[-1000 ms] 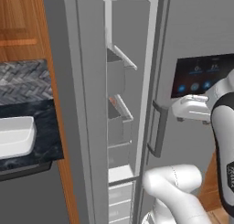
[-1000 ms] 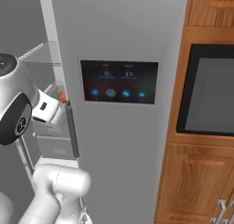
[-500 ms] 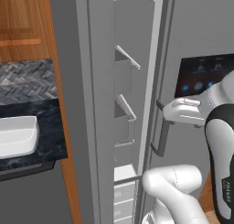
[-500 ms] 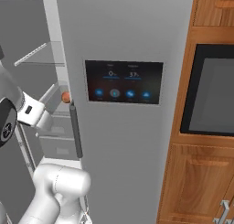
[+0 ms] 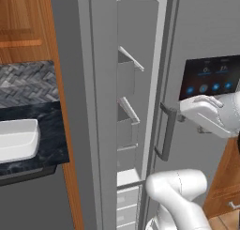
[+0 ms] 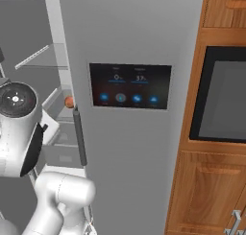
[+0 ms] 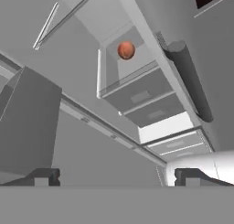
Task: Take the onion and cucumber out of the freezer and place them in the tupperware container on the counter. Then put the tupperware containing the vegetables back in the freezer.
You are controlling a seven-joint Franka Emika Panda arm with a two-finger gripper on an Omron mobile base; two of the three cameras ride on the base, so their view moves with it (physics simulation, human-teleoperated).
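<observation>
Freezer (image 5: 103, 107) door swung open, centre of left base frame; shelves and door bins visible inside. Fridge door with dark touch panel (image 6: 129, 85) fills centre of right base frame, vertical bar handle (image 6: 79, 135) at its left edge. Bench (image 5: 33, 126) at left of left base frame, white tub (image 5: 18, 139) on it. Onion (image 7: 126, 50) sits on a freezer shelf, upper centre of hand frame; also mid-left in right base frame. Tool (image 7: 114, 177) released, jaws wide, holding nothing, well apart from onion. Cucumber: can't tell.
</observation>
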